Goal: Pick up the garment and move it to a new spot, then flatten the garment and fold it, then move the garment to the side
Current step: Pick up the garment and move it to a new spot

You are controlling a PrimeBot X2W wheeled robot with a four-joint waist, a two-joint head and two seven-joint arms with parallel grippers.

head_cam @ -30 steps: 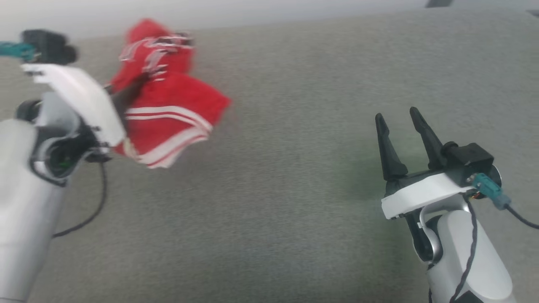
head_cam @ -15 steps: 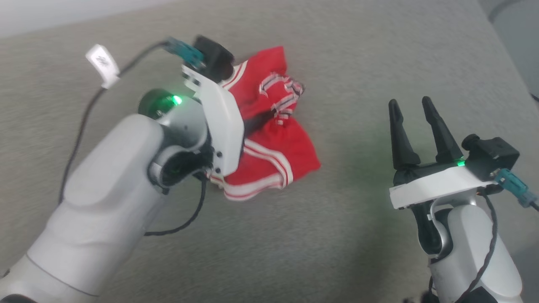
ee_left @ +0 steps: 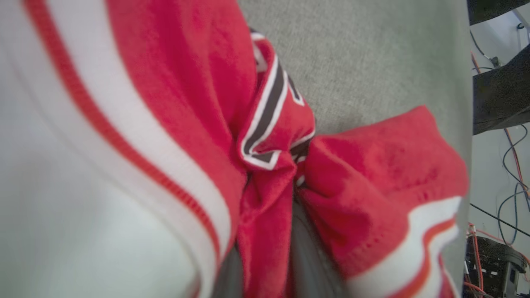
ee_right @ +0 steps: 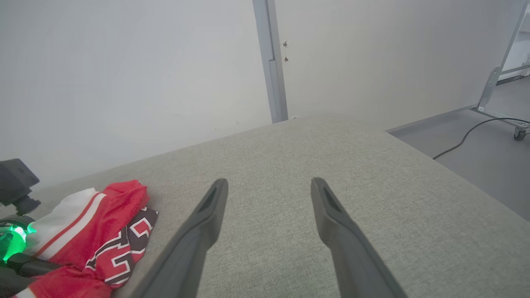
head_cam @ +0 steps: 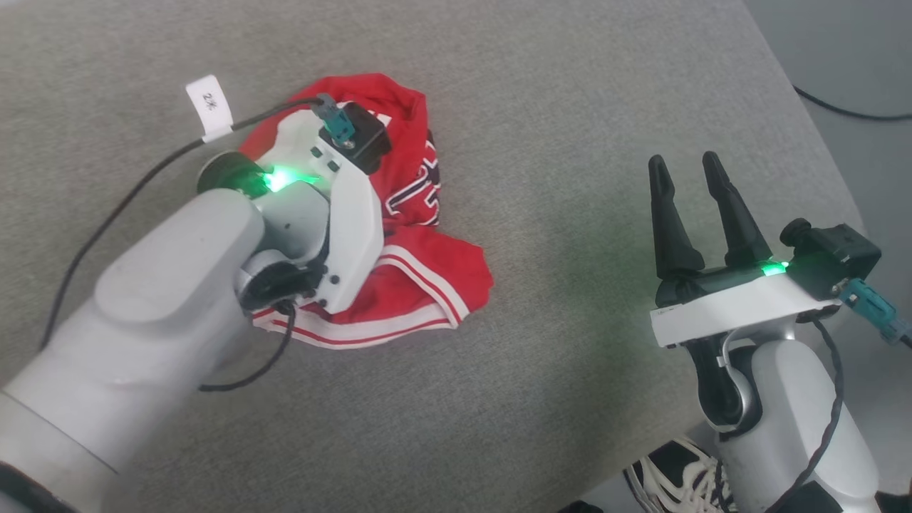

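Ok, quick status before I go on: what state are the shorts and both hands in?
garment: crumpled in a heap on the grey surface, not flattened or folded.
left hand: shut on the garment, red cloth bunched between its fingers.
right hand: open, empty, off to the side of the garment and not touching it.

The left claw (ee_left: 267, 265) is buried in the shorts (ee_left: 352, 174), its fingers (ee_left: 308, 265) a blur under cloth. The crumpled numerals (head_cam: 417, 192) cannot be read. A shoe (head_cam: 670, 477) is cut by the bottom edge; writing on the cable tag (head_cam: 210, 105) is too small.
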